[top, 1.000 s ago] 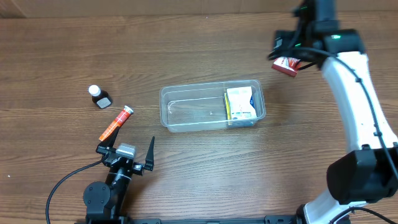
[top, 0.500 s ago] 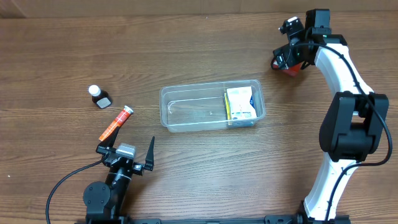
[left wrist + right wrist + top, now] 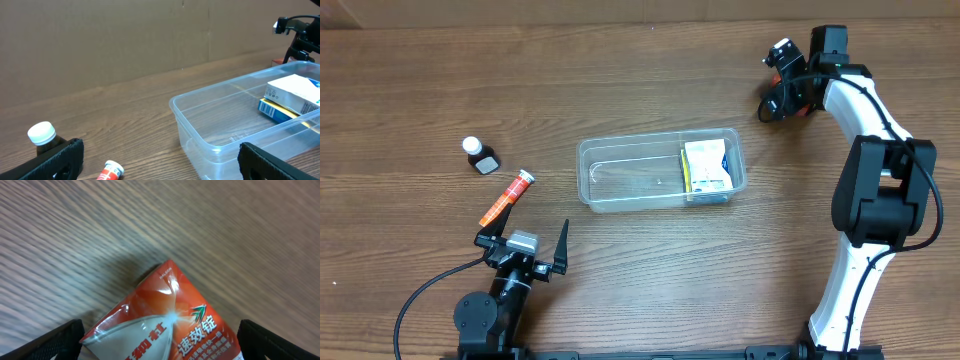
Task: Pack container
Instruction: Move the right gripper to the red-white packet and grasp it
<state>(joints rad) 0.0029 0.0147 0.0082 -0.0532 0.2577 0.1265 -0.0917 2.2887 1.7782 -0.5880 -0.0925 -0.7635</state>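
Note:
The clear plastic container (image 3: 630,185) lies mid-table, with a white box on a blue and yellow one (image 3: 708,167) in its right end. It also shows in the left wrist view (image 3: 200,107) with those boxes (image 3: 292,92). My right gripper (image 3: 783,98) is low at the far right, open, its fingers (image 3: 160,340) on either side of a red packet box (image 3: 170,325) that lies on the wood (image 3: 799,111). My left gripper (image 3: 523,250) is open and empty near the front left; its wrist view (image 3: 160,160) shows nothing between the fingers.
A small dark bottle with a white cap (image 3: 477,154) and an orange tube (image 3: 506,198) lie left of the container. Both show in the left wrist view, the bottle (image 3: 42,136) and the tube (image 3: 110,171). A cardboard wall (image 3: 125,35) stands behind the table.
My right arm has folded down and lowered its gripper over the red box at the far right. The left arm, the container and the other items have not moved.

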